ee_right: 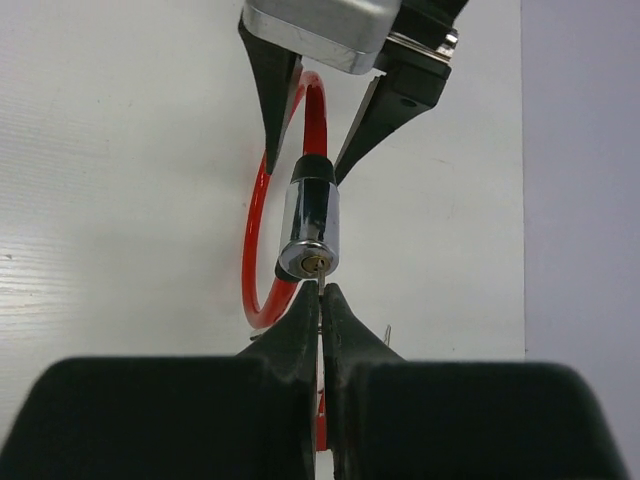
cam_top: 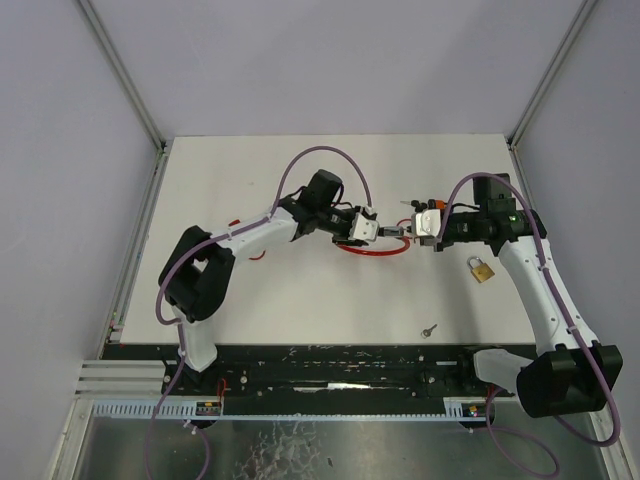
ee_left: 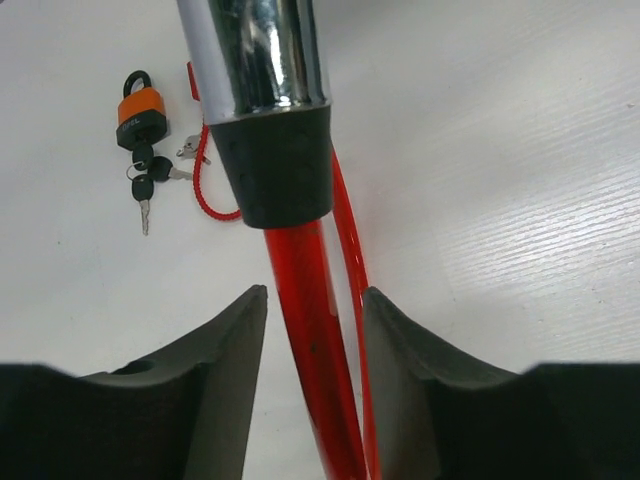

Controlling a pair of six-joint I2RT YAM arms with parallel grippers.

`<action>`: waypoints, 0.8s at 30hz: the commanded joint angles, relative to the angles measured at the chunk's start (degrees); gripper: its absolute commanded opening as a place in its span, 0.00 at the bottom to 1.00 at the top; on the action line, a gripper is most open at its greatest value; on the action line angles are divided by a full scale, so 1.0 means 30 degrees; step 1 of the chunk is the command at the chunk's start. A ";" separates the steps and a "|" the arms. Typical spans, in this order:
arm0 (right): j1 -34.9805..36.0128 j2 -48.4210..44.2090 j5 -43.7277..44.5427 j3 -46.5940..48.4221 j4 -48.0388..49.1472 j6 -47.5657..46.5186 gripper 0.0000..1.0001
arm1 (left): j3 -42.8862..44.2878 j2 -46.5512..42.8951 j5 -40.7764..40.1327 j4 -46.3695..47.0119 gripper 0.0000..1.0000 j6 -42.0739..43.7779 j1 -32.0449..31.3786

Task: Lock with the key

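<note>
Right pincer [ee_right: 321, 300] is clamped on the key [ee_right: 320, 287] at the cable lock [ee_right: 310, 225] keyhole. Left pincer [ee_left: 315, 300] stands open astride the red cable [ee_left: 310, 380]. The orange padlock [ee_left: 141, 112] has lettering too small to read.

Top external: fixed high behind the arm bases, tilted down and forward, far enough back to take in the whole white tabletop [cam_top: 300, 310] and both arms. Left wrist: rides behind the left end effector [ee_left: 312, 300], looks out along its fingers, pressed close to the chrome lock barrel [ee_left: 255, 60] and red cable [ee_left: 298, 280]. Right wrist: sights along the right end effector [ee_right: 320, 292], close on the same barrel's keyhole end, facing the left end effector head-on. Shared across all three: barrel and cable at mid-tabletop.
</note>
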 commanded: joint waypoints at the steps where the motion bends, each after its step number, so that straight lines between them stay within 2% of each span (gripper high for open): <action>1: 0.0051 0.0138 -0.0161 0.0506 0.0735 0.1294 0.00 | -0.1023 -0.0395 0.0284 0.1834 0.48 -0.0297 0.0098; 6: 0.0056 0.0152 -0.0197 0.0307 0.0800 0.1325 0.00 | -0.3181 -0.1614 0.0686 0.6222 0.51 -0.1848 0.0019; 14: 0.0051 0.0314 -0.0237 0.0226 0.0774 0.1347 0.00 | -0.5582 -0.2526 -0.0564 1.2941 0.51 -0.5144 -0.0223; 17: 0.0066 0.0328 -0.0267 0.0226 0.0780 0.1309 0.00 | -0.5774 -0.2600 -0.0449 1.3698 0.49 -0.5656 -0.0274; 24: 0.0064 0.0343 -0.0257 0.0165 0.0789 0.1267 0.00 | -0.5306 -0.2388 0.0175 1.3627 0.36 -0.6160 -0.0594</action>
